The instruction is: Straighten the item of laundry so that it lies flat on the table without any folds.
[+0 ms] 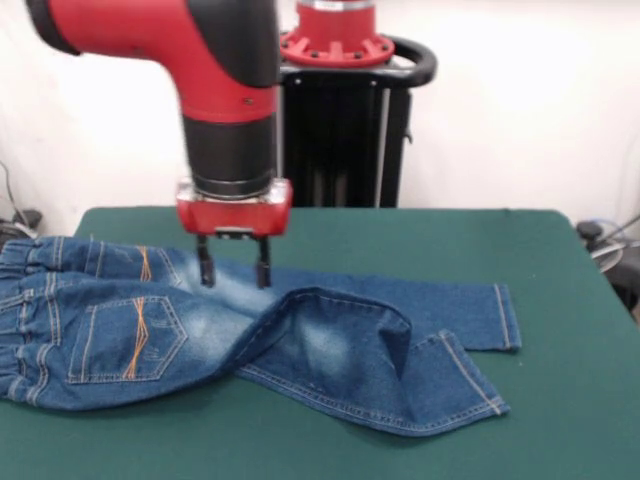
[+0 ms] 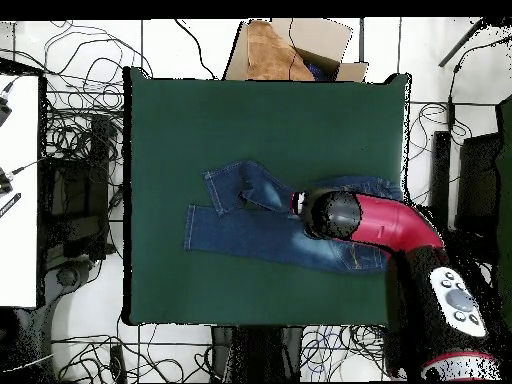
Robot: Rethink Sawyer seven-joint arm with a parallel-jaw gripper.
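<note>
The item of laundry point(image 1: 300, 340), a small pair of blue jeans with orange pocket stitching, lies on the green table point(image 1: 560, 400). Its gathered waistband is at the left edge of the front view and the legs point right. The far leg runs straight. The near leg is twisted, with a raised fold near its middle, and its cuff crosses toward the far leg. My gripper point(image 1: 234, 272) hangs upright over the upper far leg, open, its fingertips well above the denim. In the overhead view the arm hides the gripper and the waist; the legs point(image 2: 240, 215) show left of it.
An open cardboard box point(image 2: 290, 50) stands off the table's top edge in the overhead view. Cables lie on the floor all round, and a white surface point(image 2: 20, 190) sits at the left. The jeans' waistband lies near the table's right edge point(image 2: 405, 150).
</note>
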